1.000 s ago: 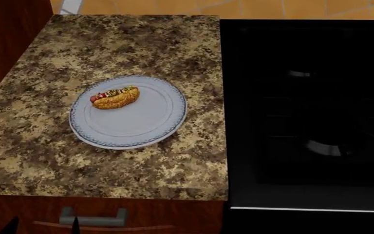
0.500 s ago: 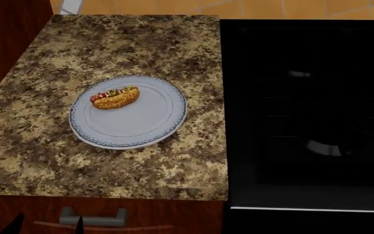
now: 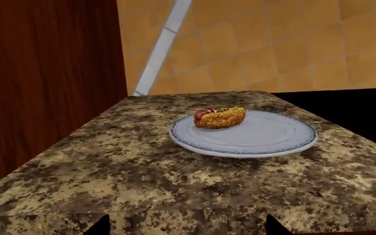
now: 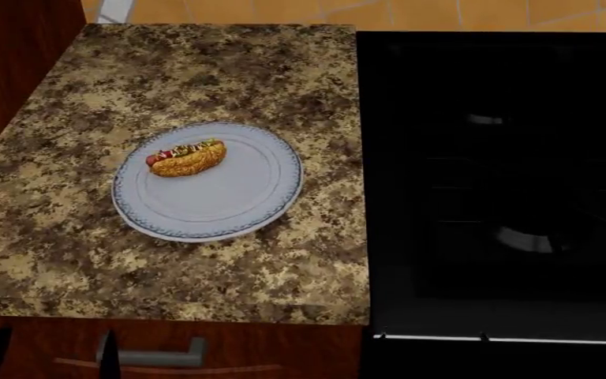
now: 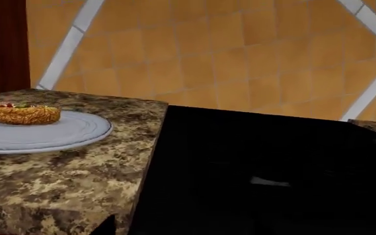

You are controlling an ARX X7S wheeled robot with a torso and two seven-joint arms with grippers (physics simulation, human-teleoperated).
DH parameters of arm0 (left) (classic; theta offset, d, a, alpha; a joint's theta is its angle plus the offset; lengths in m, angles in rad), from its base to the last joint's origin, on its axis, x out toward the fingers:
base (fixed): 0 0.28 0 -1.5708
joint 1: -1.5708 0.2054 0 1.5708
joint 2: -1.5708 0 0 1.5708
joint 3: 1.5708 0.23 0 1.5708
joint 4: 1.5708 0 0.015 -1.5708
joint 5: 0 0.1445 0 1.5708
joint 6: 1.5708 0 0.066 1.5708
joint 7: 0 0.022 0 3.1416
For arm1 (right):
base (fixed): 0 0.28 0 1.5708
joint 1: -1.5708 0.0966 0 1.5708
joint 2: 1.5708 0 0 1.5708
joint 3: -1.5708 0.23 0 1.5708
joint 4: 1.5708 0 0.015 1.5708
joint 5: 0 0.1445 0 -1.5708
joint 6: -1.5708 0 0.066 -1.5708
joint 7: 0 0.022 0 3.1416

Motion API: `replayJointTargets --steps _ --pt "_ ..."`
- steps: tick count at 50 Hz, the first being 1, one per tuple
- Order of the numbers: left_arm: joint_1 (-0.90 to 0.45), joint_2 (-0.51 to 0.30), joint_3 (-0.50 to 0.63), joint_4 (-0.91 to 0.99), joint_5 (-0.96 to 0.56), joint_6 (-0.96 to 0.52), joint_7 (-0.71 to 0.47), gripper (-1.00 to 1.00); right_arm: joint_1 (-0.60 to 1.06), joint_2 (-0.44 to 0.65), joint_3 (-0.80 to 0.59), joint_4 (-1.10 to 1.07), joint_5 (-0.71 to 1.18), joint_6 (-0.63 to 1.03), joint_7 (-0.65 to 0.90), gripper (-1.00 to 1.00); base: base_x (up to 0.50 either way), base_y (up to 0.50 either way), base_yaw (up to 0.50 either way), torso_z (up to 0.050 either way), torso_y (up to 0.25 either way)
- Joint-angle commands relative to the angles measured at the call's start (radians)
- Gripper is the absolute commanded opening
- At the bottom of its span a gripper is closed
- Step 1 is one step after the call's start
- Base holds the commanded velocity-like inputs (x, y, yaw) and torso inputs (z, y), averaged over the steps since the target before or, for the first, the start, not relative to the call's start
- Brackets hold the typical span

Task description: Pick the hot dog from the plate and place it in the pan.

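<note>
The granite-patterned surface (image 4: pixel 187 260) fills the left of the head view, with a wooden panel (image 3: pixel 44 78) along its left side and a black stove top (image 4: pixel 498 181) adjoining it on the right. The stove area renders almost uniformly dark; only faint pale glints show there, so the pan cannot be made out with any certainty in any view. The plate (image 4: pixel 230 207) lies flat near the middle of the surface, nearer the stove than the wooden panel. The hot dog (image 4: pixel 187 159) rests on the plate toward its far-left rim, well inside the edge, toppings up. The left pincer (image 4: pixel 50 355) shows only as two dark tips at the bottom edge of the head view, spread apart and holding nothing, below the front edge of the surface and well short of the plate. The right pincer is barely seen: two dark tips at the lower edge of its wrist view, spread apart. Risks, as judged: the bun is small and sits off-centre, so a low or skewed approach may strike the plate rim and slide it; and with the pan indistinct against the black stove, placement may miss.
</note>
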Motion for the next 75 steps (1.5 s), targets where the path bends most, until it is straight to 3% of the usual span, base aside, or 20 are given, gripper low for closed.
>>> replayJointTargets --steps 1,9,15,22,27,36,43,51,75 --pt "0.011 -0.012 0.005 0.226 -0.004 -0.178 -0.023 1.00 0.019 0.020 0.014 -0.277 0.002 0.248 0.005 1.00 0.00 0.00 0.00 0.000 0.000" --pt "-0.092 -0.034 -0.023 0.513 -0.059 -0.519 -0.024 1.00 0.084 0.044 0.025 -0.438 0.007 0.454 0.004 1.00 0.00 0.00 0.00 0.000 0.000" --pt "-0.174 -0.029 -0.029 0.555 -0.099 -0.670 -0.027 1.00 0.189 0.068 0.020 -0.523 0.014 0.639 -0.010 1.00 0.00 0.00 0.00 0.000 0.000" --pt "-0.445 -0.041 -0.119 0.656 -0.209 -1.024 0.017 1.00 0.341 0.113 0.035 -0.571 0.034 0.821 -0.046 1.00 0.00 0.00 0.00 0.000 0.000" --pt "-0.554 -0.049 -0.153 0.650 -0.248 -1.149 0.039 1.00 0.418 0.124 0.062 -0.561 0.057 0.877 -0.069 1.00 0.00 0.00 0.00 0.000 0.000" --pt "-0.659 -0.052 -0.221 0.564 -0.290 -1.252 0.078 1.00 0.507 0.151 0.126 -0.484 0.107 0.942 -0.124 1.00 0.00 0.00 0.00 0.000 0.000" --pt "-0.769 -0.105 -0.247 0.512 -0.312 -1.320 0.107 1.00 0.564 0.187 0.177 -0.500 0.140 1.054 -0.158 1.00 0.00 0.00 0.00 0.000 0.000" --pt "-0.778 -0.126 -0.255 0.447 -0.316 -1.298 0.120 1.00 0.578 0.184 0.225 -0.501 0.173 1.116 -0.185 1.00 0.00 0.00 0.00 0.000 0.000" --pt "-0.786 -0.178 -0.199 0.429 -0.354 -1.304 0.141 1.00 0.597 0.250 0.120 -0.510 0.157 1.121 -0.173 1.00 0.11 0.06 0.00 0.000 0.000"
